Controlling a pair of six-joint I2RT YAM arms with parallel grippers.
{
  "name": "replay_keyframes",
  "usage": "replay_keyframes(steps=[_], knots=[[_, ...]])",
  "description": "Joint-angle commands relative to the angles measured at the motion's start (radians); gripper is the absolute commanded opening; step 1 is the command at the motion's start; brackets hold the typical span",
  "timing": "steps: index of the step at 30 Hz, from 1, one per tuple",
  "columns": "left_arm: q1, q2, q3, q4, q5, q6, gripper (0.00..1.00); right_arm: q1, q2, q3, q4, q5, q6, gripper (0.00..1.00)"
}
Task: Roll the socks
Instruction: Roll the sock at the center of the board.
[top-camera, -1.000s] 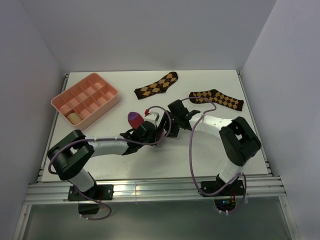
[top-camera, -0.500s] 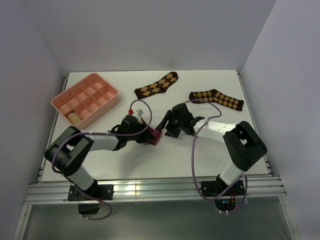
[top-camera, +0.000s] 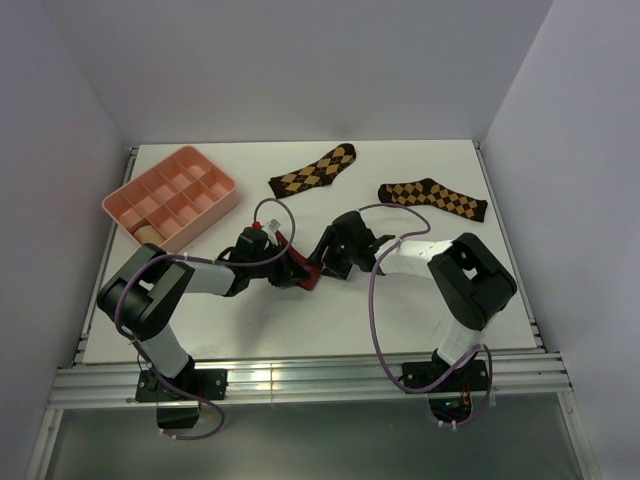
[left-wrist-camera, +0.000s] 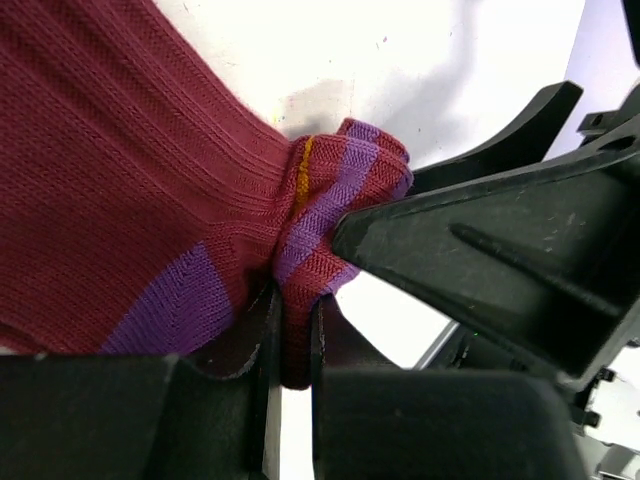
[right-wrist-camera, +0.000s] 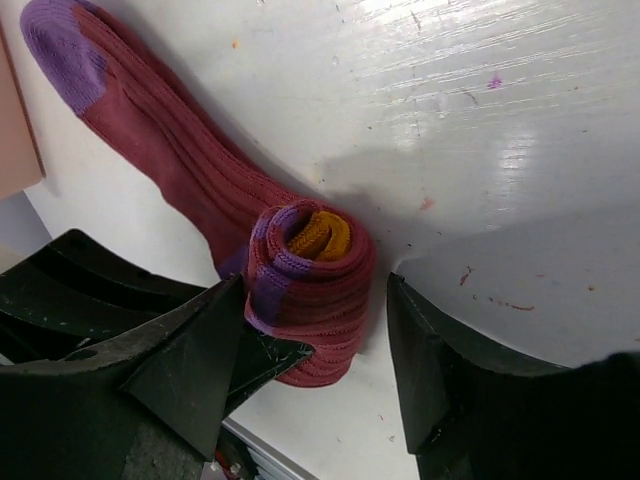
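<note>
A: Crimson knit sock, soft and light, is lying in the middle of the table, half rolled. Grip?
B: Left gripper is pinching the coil's edge. Right gripper is gaping, straddling it. Probably springing loose unless taking the whole coil.
A: Axis?
B: Flat part is running from the coil toward the purple toe, up-left in the right wrist view.

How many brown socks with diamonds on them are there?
2. One dark brown diamond-patterned sock lies flat at the back, near the middle. The second diamond-patterned sock lies to its right. No others are visible.
</note>
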Motion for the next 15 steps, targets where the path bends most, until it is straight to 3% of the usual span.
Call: replay_keyframes(steps=[1,7,10,11,13,15], knots=[[0.005,0.043,-0.025,-0.069,0.008,-0.01,0.01,0.017,0.028,0.036,-0.012,0.046,0.002,0.65],[0.03,0.046,-0.061,-0.041,0.036,-0.033,0.01,0.019,0.062,0.056,-0.067,0.074,0.004,0.54],[0.039,0.029,-0.065,-0.04,0.027,-0.026,0.06,0.019,0.07,0.073,-0.107,0.083,-0.005,0.36],[0.04,0.023,-0.064,-0.046,0.018,-0.018,0.08,0.019,0.071,0.081,-0.14,0.086,-0.008,0.23],[0.04,-0.003,-0.053,-0.07,-0.007,0.003,0.16,0.019,0.084,0.114,-0.179,0.092,-0.019,0.11],[0.039,-0.041,-0.041,-0.101,-0.028,0.035,0.25,0.019,0.094,0.136,-0.233,0.091,-0.024,0.07]])
